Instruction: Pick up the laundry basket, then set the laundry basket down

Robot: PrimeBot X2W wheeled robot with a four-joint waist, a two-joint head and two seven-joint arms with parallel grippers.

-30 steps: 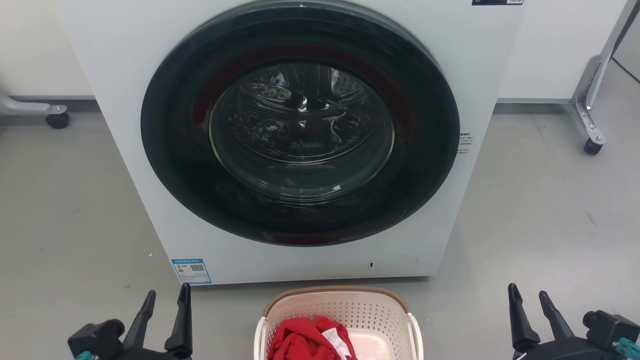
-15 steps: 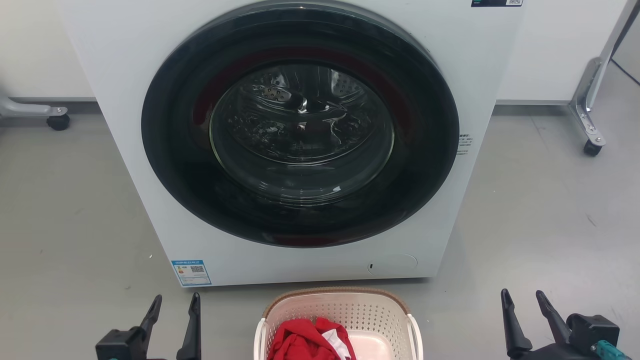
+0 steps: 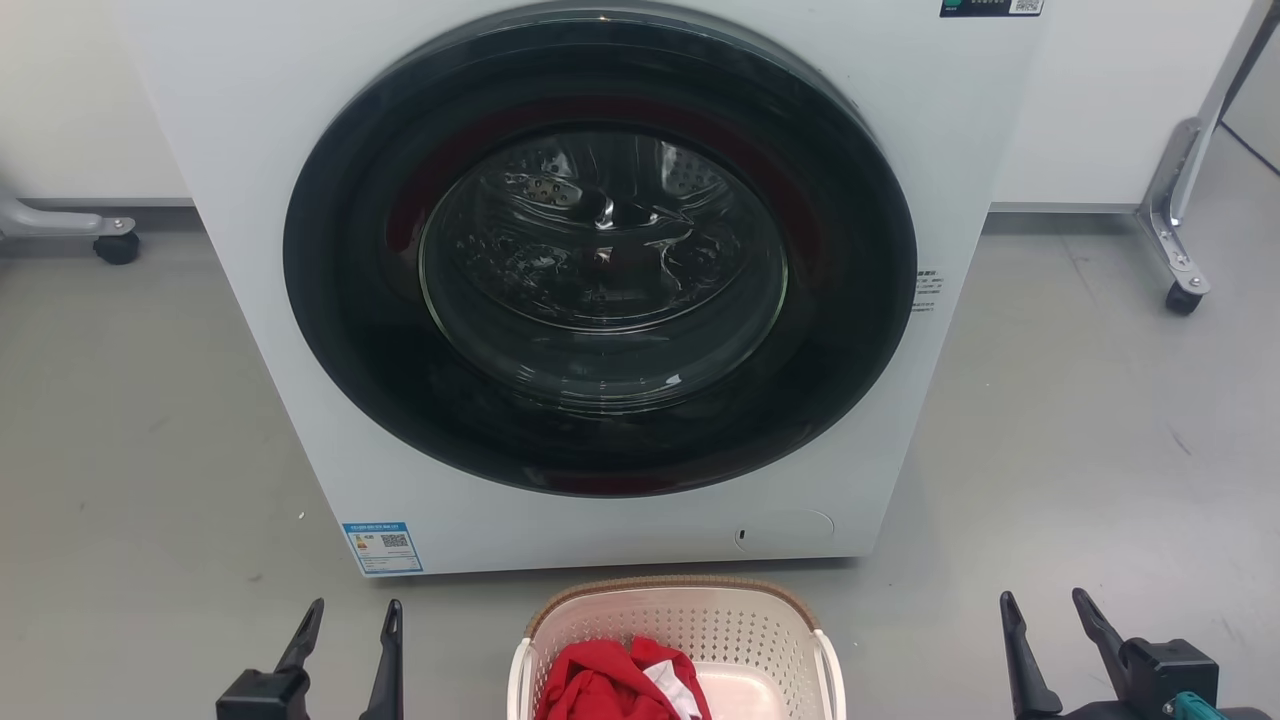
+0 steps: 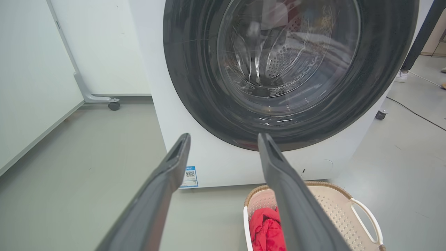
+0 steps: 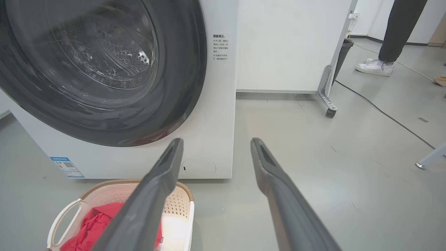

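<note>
The basket (image 3: pixel 722 626) sits on the floor (image 3: pixel 150 450) just in front of the washer (image 3: pixel 250 150), below its round door, with red cloth (image 3: pixel 600 682) heaped inside. The left gripper (image 3: pixel 354 608) hangs before the washer's lower left corner, fingers spread and holding nothing. The right gripper (image 3: pixel 1045 598) hangs off the washer's right front corner, likewise spread and empty. Both are apart from the basket.

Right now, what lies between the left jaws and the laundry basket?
Bare grey floor, seen in the head view; the left gripper, jaws open, stands apart from the laundry basket.
</note>
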